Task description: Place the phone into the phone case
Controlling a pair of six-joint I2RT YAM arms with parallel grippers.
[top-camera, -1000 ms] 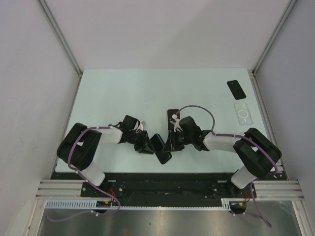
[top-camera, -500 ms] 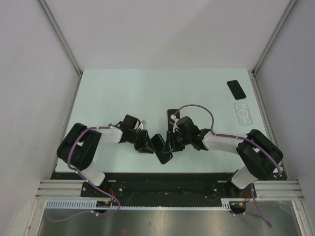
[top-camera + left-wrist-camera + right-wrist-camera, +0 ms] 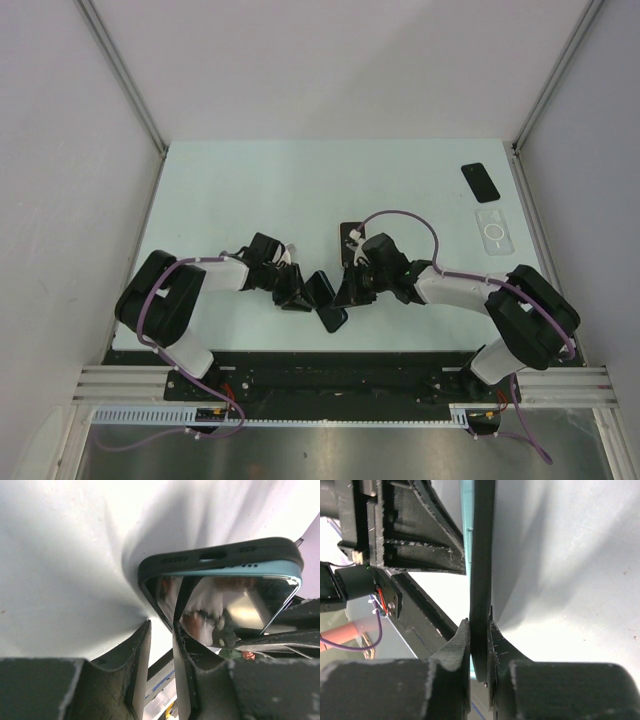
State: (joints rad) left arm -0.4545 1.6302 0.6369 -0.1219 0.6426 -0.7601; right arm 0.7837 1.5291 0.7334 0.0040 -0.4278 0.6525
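A phone with a teal edge and a mirror-like screen (image 3: 225,605) sits in a black case (image 3: 220,555). In the top view it (image 3: 325,302) is held tilted between the two arms near the table's front edge. My right gripper (image 3: 350,290) is shut on the cased phone's edge, seen edge-on between its fingertips (image 3: 479,625) as a black slab (image 3: 482,555). My left gripper (image 3: 298,297) stands at the phone's left long edge. Its jaws (image 3: 161,627) are a narrow gap apart with nothing between them, and the phone rests against the right fingertip (image 3: 180,635).
A second black phone (image 3: 480,182) and a clear case (image 3: 493,230) lie at the far right of the table. The black rail at the table's front edge (image 3: 330,365) is just below the grippers. Side walls close in the table on both sides.
The right gripper and the cased phone have barely moved. The left gripper has barely moved.
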